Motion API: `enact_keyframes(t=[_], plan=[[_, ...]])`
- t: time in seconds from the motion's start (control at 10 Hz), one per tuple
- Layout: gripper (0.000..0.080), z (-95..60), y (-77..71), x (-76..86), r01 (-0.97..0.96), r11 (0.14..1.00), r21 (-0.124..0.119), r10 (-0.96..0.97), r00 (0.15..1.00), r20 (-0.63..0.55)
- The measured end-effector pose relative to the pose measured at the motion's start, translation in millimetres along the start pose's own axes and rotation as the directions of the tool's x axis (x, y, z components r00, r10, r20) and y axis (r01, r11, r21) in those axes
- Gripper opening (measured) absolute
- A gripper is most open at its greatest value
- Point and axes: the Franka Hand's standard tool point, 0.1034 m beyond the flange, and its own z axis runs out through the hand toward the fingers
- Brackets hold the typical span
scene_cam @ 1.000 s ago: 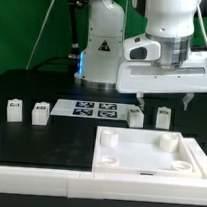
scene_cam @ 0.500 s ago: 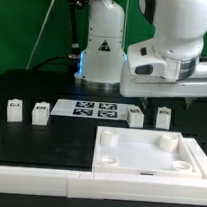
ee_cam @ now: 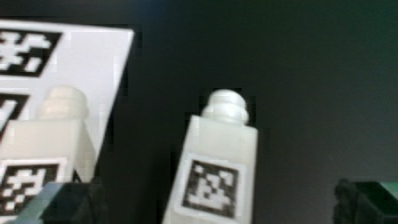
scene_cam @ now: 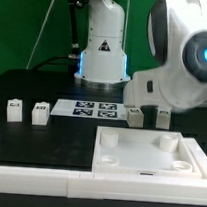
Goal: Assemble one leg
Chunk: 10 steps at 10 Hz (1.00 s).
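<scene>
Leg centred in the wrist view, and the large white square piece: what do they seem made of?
The leg: likely matte white plastic, possibly 3D-printed; opaque, rounded tip, flat black-and-white tag stuck on. The square piece: apparently the same matte white plastic; uniform, soft shading, no glare.

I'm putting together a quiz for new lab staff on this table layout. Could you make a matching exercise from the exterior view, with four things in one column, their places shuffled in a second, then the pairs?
Things
1. marker board
2. large white square piece with corner sockets
3. robot base
4. leftmost leg

Places
A. at the back, in front of the green backdrop
B. nearest the exterior view's left edge
C. at the front, toward the exterior view's right
D. lying flat, with legs on both sides

Pairs: 1-D, 2-C, 3-A, 4-B
</scene>
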Motion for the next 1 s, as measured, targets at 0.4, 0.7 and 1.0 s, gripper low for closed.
enact_keyframes(t=[0.4,0.7,1.0], plan=[[0.0648,18.0,0.3,3.4,-0.011,0.999,-0.041,0.011,1.000,0.001],[0.0648,24.5,-4.9,8.7,-0.002,0.999,-0.047,0.001,1.000,-0.009],[0.0518,24.5,-4.6,13.6,0.026,0.999,-0.044,-0.027,0.999,-0.030]])
